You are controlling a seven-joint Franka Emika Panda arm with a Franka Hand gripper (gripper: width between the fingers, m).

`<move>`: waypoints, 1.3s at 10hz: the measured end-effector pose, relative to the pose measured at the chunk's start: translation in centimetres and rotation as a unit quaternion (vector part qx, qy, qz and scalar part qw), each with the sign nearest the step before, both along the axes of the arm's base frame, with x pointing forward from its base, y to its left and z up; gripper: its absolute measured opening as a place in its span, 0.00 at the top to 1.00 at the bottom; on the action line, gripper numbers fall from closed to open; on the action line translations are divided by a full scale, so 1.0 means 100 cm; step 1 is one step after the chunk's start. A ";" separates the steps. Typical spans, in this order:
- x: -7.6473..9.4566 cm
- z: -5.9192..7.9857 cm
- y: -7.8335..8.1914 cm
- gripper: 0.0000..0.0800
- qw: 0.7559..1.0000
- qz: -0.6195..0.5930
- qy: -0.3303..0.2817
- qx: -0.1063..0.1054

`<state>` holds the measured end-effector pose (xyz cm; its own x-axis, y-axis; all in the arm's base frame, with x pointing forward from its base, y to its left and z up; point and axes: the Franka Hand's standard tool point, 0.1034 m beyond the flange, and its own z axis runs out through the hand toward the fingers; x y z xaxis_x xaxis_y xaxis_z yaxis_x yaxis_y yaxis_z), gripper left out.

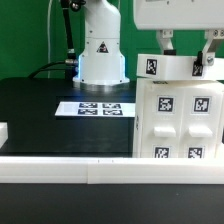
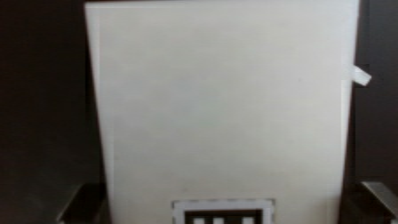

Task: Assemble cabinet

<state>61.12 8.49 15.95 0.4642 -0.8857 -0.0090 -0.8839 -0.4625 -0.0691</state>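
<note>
The cabinet [image 1: 182, 118] is the big white box at the exterior view's right, standing on the black table with square black-and-white tags on its front. A white top slab [image 1: 175, 66] with two tags lies across it, slightly askew. My gripper [image 1: 185, 50] comes down from above onto that slab, one finger on each side. The wrist view is filled by a long white face of the cabinet [image 2: 214, 100] with one tag at its near end. My gripper [image 2: 222, 205] straddles it, dark fingertips [image 2: 71, 205] close against its edges, shut on it.
The marker board [image 1: 95, 108] lies flat on the black table in front of the arm's white base [image 1: 100, 50]. A white rail [image 1: 100, 172] runs along the table's front edge. A small white piece [image 1: 3, 130] sits at the exterior view's left edge.
</note>
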 end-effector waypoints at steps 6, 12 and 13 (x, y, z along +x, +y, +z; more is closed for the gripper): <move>0.000 0.000 0.004 0.30 0.983 -0.180 0.009 0.024; 0.002 0.014 0.010 0.00 0.978 -0.202 0.005 0.043; 0.003 0.021 0.010 0.00 0.979 -0.198 0.001 0.047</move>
